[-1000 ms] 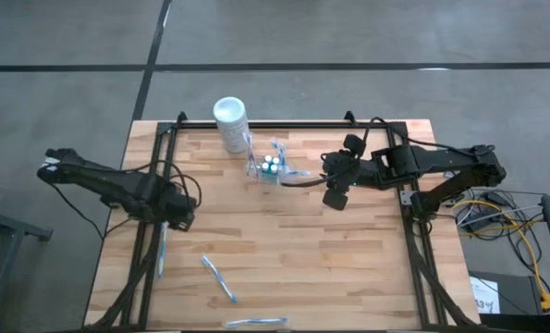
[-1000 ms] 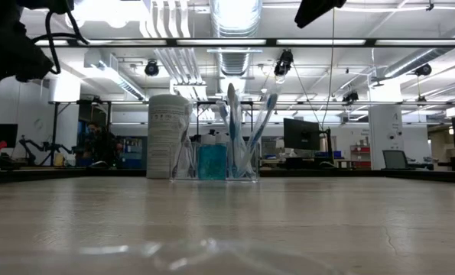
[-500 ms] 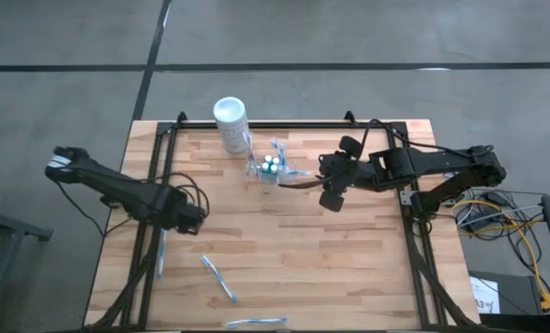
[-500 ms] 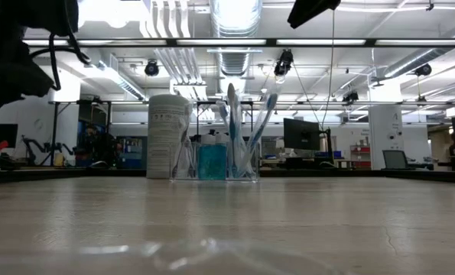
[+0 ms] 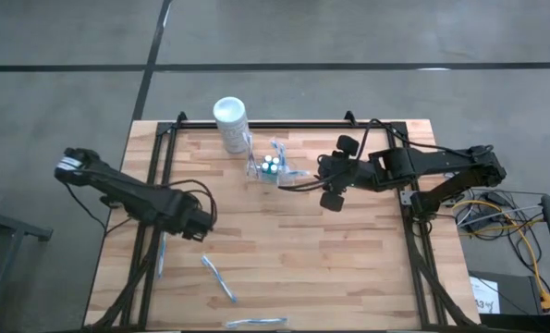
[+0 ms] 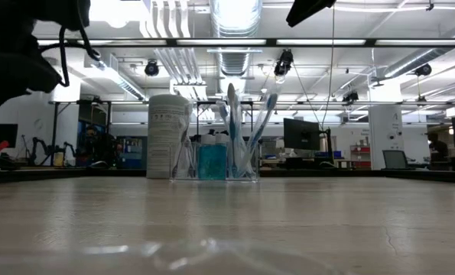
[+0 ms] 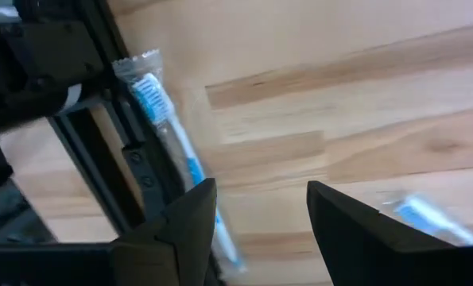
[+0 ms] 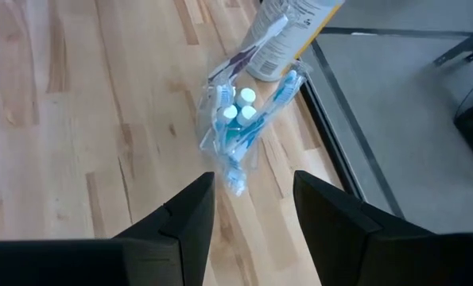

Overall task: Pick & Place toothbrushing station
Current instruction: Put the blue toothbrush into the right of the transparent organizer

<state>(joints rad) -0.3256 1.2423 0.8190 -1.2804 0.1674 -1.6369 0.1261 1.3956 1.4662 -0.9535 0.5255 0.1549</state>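
Wood table (image 5: pixel 348 268) holds the toothbrushing station (image 5: pixel 272 167) near its far edge beside the white cylinder (image 5: pixel 230 124); looks light, rigid, slick, top-heavy with brushes, so pinch low across walls; right gripper (image 5: pixel 326 184) open nearby, left gripper (image 5: pixel 203 222) open.

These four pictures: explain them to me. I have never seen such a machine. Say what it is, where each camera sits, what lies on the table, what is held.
Two dark robot arms work at a wooden table. One camera looks down from above, one sits at table height, and one rides on each wrist. The left gripper hovers open near wrapped toothbrushes. The right gripper is open too, pointing at the clear toothbrushing station, which stands beside a white container. Neither gripper holds anything.
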